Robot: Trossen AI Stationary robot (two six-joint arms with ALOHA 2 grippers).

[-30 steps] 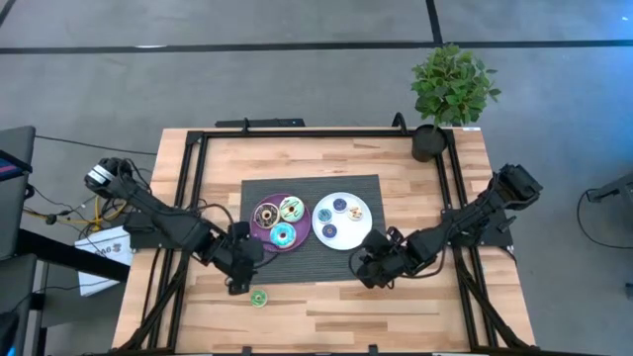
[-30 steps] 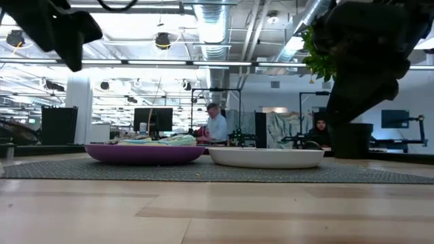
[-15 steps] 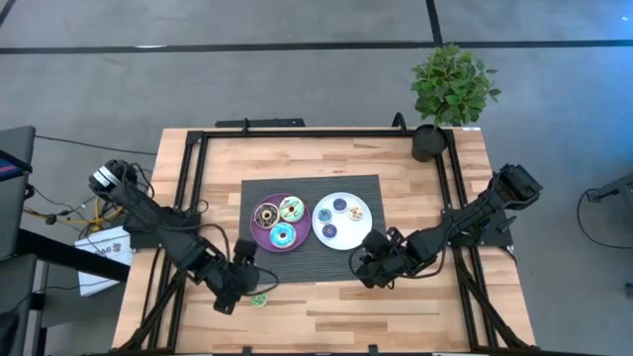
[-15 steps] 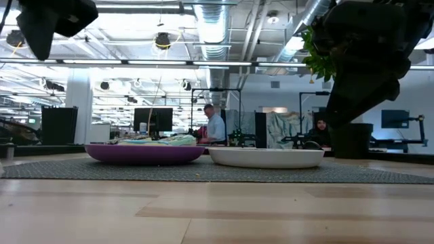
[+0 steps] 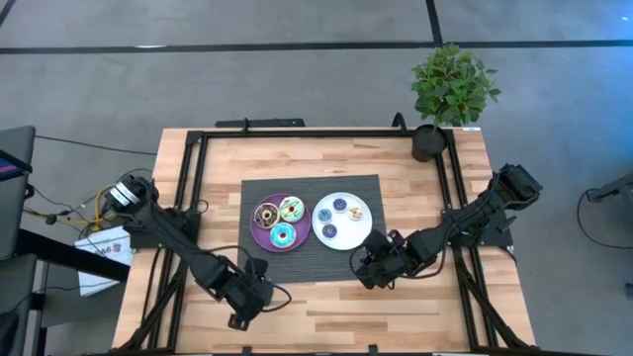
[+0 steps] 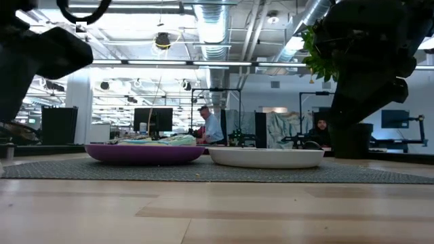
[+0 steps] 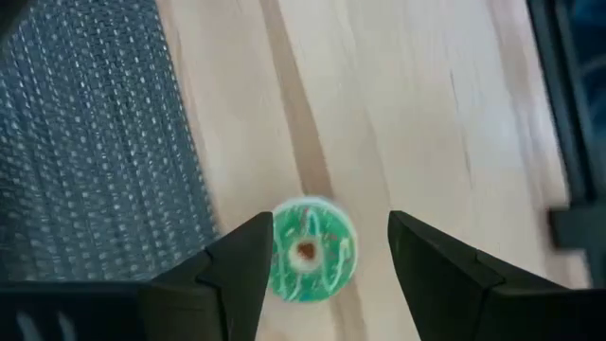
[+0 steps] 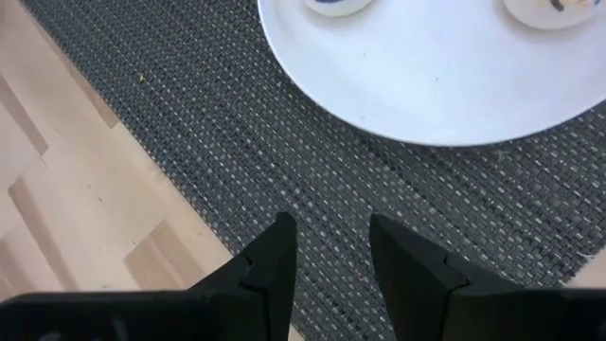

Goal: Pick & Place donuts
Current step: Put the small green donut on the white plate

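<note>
Left tool low over the near-left counter, fingers spread either side of the green donut, not touching it. The donut lies flat on bare wood just off the mat. Right tool hovers spread over the mat near the white plate, holding nothing. Other donuts sit on the purple plate and the white one.

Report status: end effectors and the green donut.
Left end effector open, straddling green donut on bare wood. Right end effector open, empty, over mat. Nothing blocking.
</note>
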